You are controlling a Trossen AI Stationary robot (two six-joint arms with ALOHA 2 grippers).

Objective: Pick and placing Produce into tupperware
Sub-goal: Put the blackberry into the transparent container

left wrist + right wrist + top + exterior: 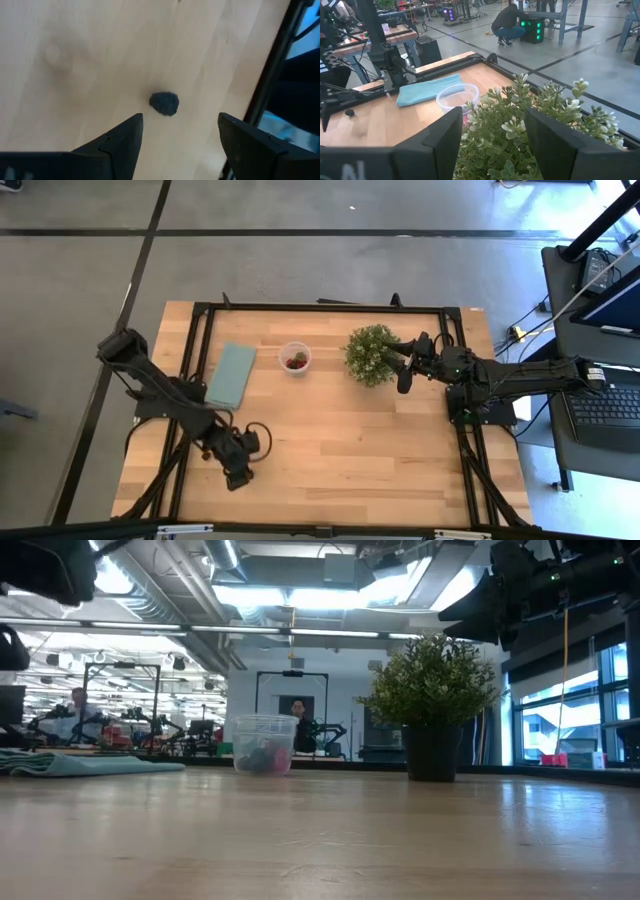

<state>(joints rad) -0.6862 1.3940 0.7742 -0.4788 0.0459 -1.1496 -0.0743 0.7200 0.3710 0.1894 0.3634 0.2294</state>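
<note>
A single dark berry [164, 103] lies on the bare wood just ahead of my left gripper [180, 132], which is open above the table with a finger on either side of the berry and touches nothing. In the high view this gripper [238, 477] is near the table's near left corner. The clear cup [295, 358] stands on its base at the far middle, with red and dark pieces inside [264, 756]. My right gripper [398, 365] is open beside the right side of the bushy plant [371, 355], its fingers over the foliage [492, 125].
A teal cloth [232, 373] lies flat to the left of the cup. The potted plant [435, 700] stands to the cup's right. A black frame runs along the table's edges [320, 307]. Bare wood spreads across the near middle. People show in the room beyond.
</note>
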